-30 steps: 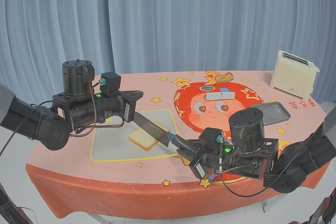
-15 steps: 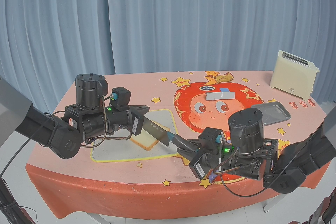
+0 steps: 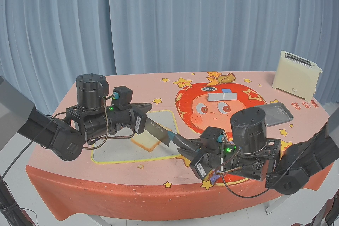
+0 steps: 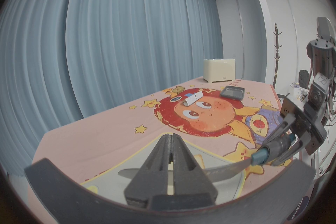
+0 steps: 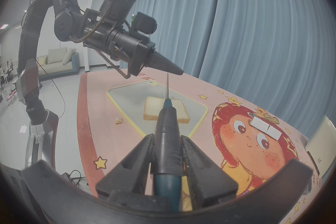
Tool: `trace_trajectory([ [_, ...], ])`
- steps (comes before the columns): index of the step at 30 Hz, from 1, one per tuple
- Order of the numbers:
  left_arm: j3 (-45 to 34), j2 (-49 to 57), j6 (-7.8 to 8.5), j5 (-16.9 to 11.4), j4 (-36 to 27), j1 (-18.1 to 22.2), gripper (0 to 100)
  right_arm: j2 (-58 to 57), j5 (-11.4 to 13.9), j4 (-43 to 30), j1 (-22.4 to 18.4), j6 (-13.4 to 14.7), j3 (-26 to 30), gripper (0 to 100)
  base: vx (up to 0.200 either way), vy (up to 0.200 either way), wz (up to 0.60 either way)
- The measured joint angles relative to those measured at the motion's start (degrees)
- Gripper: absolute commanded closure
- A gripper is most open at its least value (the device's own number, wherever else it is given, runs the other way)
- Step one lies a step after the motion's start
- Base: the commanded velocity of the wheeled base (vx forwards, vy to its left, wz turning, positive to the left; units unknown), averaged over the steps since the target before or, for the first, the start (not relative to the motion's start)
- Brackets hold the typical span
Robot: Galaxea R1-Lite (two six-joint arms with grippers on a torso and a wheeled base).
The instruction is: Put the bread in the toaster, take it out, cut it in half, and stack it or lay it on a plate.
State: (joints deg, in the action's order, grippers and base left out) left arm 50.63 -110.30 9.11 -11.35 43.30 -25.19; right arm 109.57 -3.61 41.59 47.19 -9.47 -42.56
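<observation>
On the grey mat (image 3: 113, 148), pale square bread (image 3: 145, 142) under right gripper's (image 3: 183, 148) tight-held knife (image 3: 157, 130); left gripper (image 3: 148, 107) closed.

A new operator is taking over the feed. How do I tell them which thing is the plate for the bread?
On the pink table, find the cream toaster at the far right corner. Just nearer the robot lies the plate, a shallow rimmed tray. It is dark grey and flat, unlike the small white blocks on the cartoon face beside it.
</observation>
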Motion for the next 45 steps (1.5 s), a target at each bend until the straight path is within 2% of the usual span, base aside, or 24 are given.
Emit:
trace_trajectory([
  [4,0.8,0.6,-0.05,0.0,0.1,0.1,100,-0.1,0.0,-1.5,0.3,0.0,-2.8,100,0.0,0.0,0.0],
  [10,0.7,2.2,-0.07,0.0,0.3,0.3,100,-0.3,0.0,-8.5,0.4,0.9,-10.1,100,0.0,0.0,0.0],
  [14,0.4,2.6,-0.09,-0.1,0.4,0.3,100,-0.6,0.0,-11.5,0.4,1.2,-12.3,100,0.0,0.0,0.0],
  [23,-1.2,2.9,-0.02,-0.1,0.6,0.4,100,-0.9,-0.3,-12.0,0.3,0.9,-11.8,100,0.0,0.0,0.0],
  [29,-3.1,2.8,0.0,-0.1,4.8,1.6,100,-0.7,-1.0,-11.7,0.4,0.9,-10.1,100,0.0,0.0,0.0],
  [45,-3.5,2.7,0.17,-0.3,5.1,1.8,100,0.0,-1.5,-11.8,-0.1,0.8,-8.1,100,0.0,0.0,0.0],
])
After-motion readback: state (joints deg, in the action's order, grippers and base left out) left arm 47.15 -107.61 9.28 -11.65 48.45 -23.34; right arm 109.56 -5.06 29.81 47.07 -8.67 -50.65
